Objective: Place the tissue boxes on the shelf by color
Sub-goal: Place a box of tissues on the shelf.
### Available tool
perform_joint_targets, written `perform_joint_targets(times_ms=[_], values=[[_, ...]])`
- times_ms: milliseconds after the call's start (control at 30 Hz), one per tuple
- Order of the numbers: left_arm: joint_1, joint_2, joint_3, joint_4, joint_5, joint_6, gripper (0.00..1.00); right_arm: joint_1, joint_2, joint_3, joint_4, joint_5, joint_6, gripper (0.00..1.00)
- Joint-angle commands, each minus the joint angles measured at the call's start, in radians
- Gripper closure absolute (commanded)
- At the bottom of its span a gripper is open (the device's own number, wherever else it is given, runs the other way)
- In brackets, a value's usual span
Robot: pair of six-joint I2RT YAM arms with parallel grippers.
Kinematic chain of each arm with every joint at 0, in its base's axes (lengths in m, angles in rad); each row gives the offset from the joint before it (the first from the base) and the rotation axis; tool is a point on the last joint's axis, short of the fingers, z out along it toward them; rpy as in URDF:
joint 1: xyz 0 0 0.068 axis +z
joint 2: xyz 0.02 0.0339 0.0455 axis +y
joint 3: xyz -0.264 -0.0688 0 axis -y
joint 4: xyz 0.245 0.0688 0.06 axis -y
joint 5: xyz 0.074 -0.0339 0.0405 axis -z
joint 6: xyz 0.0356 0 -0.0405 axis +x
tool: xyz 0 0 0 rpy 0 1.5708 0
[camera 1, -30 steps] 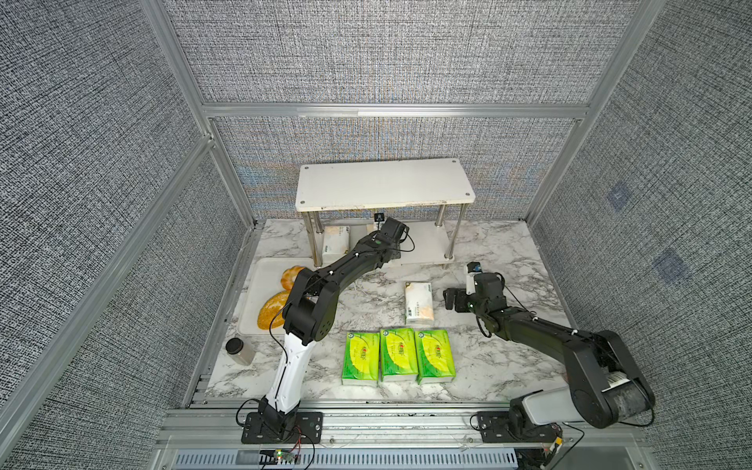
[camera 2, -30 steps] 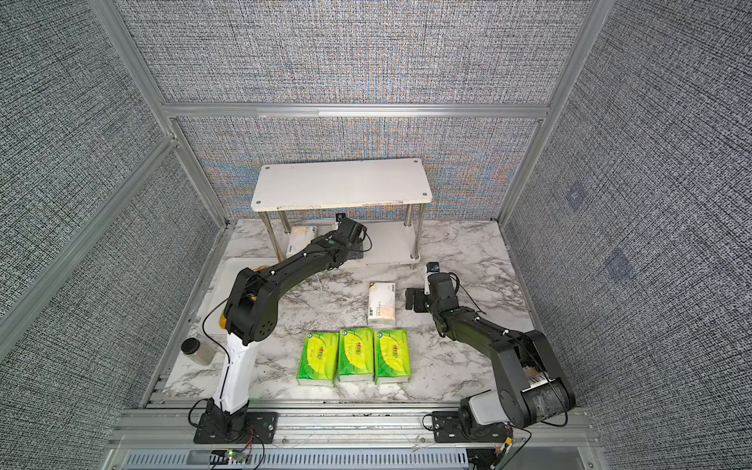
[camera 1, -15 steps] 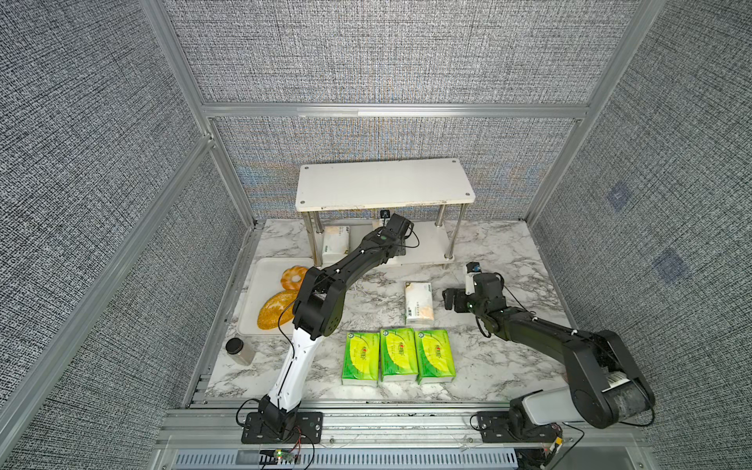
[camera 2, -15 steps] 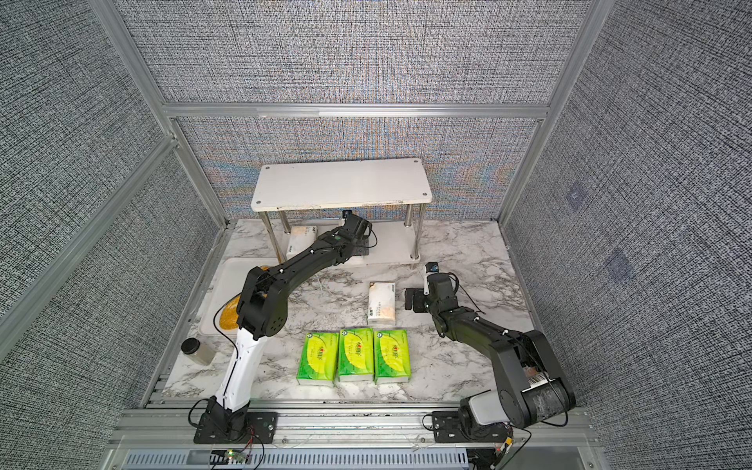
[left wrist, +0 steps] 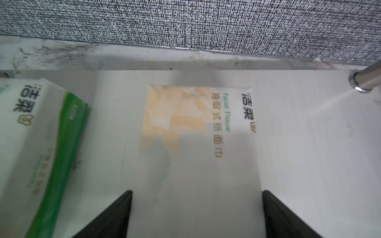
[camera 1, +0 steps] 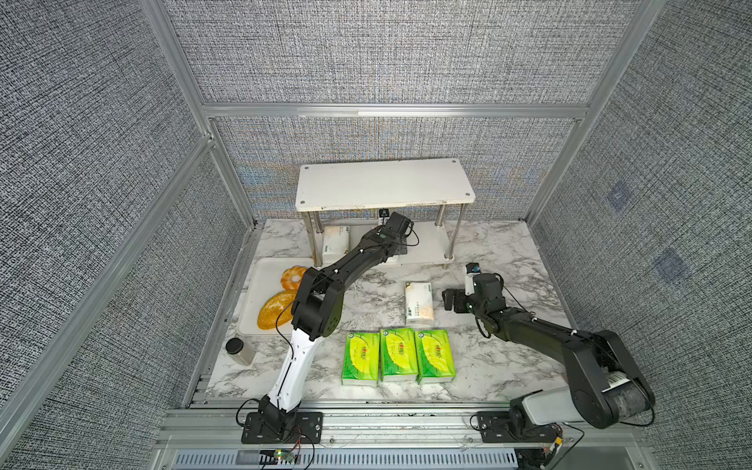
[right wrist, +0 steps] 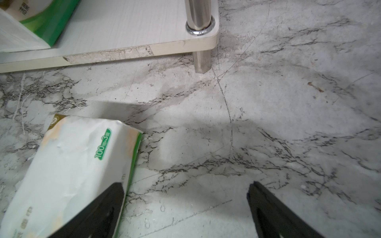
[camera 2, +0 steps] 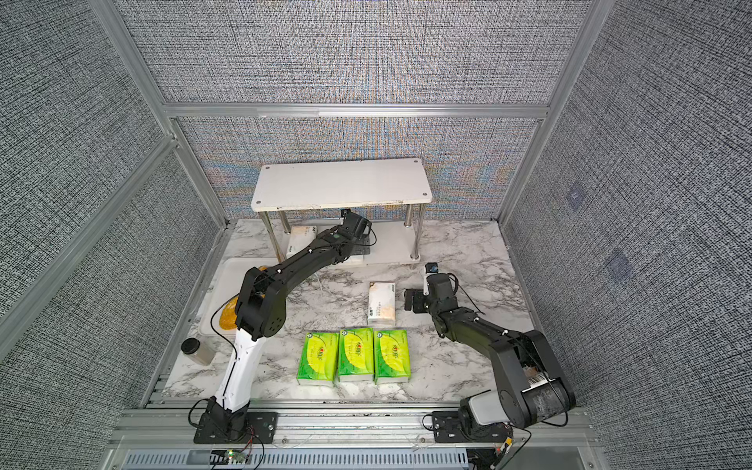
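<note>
Back the left tool (left wrist: pixel 196 192) straight out, level under the shelf (camera 1: pixel 382 183) top: released, flanking the white-cream pack (left wrist: pixel 191 127) flat on the lower board (left wrist: pixel 299 154) beside its twin (left wrist: pixel 31 134). Avoid dragging. Next, fetch the third white pack (camera 1: pixel 418 303) off the table (camera 1: pixel 488 366), just beside the released right tool (right wrist: pixel 186 183).

The bench (camera 1: pixel 508 244) is seen from high above in both top views; the shelf (left wrist: pixel 299 144), close, from both wrists.

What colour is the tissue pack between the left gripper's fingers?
The tissue pack is white-cream with a peach patch; left wrist view.
</note>
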Motion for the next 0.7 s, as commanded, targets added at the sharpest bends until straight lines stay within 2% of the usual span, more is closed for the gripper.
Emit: perform_joint_targets(times_ms=[0,433,667], values=[[0.002,-0.017,0.000,0.001,0.016,0.003,0.03,0.003,-0.007,-0.003,0.019,0.002,0.007,0.01],[0.002,-0.078,-0.063,0.001,0.033,0.002,0.03,0.004,-0.017,0.009,0.007,0.006,0.006,0.01],[-0.024,-0.156,-0.188,0.049,0.022,0.021,0.04,0.007,-0.017,0.018,0.001,0.008,0.007,0.01]])
